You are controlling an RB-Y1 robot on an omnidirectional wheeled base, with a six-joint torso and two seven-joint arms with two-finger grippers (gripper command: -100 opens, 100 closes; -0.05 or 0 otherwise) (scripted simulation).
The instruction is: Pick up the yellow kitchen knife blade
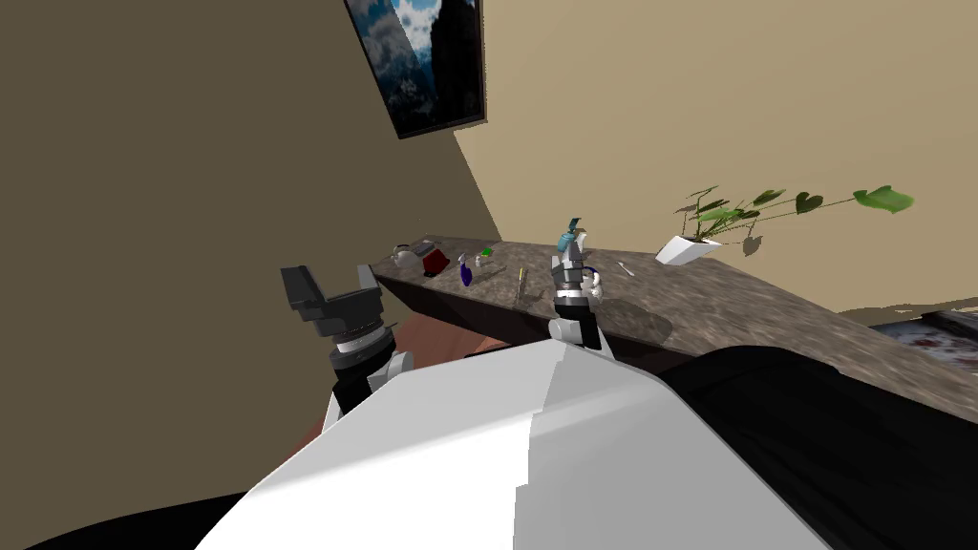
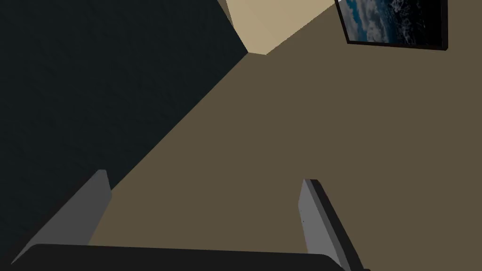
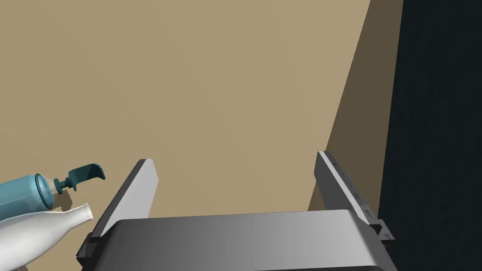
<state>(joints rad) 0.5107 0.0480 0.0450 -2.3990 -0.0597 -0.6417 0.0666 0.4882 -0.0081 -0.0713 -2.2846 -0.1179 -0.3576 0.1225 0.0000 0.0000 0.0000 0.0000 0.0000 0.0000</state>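
Note:
The yellow kitchen knife [image 1: 520, 277], thin and small, lies flat on the dark stone counter [image 1: 726, 306], near its front edge. My right gripper [image 1: 570, 258] is raised over the counter just right of the knife, pointing at the tan wall. In the right wrist view it [image 3: 234, 158] stands open with nothing between its fingers [image 3: 141, 188]. My left gripper [image 1: 332, 277] is held up left of the counter, short of its edge. It [image 2: 204, 177] is open and empty.
Left of the knife stand a purple bottle [image 1: 465, 274], a red cup [image 1: 435, 261] and a small green item [image 1: 486, 252]. A teal pump bottle [image 3: 28, 190] and a white bottle [image 3: 37, 230] stand close beside my right gripper. A white planter [image 1: 686, 251] stands further right.

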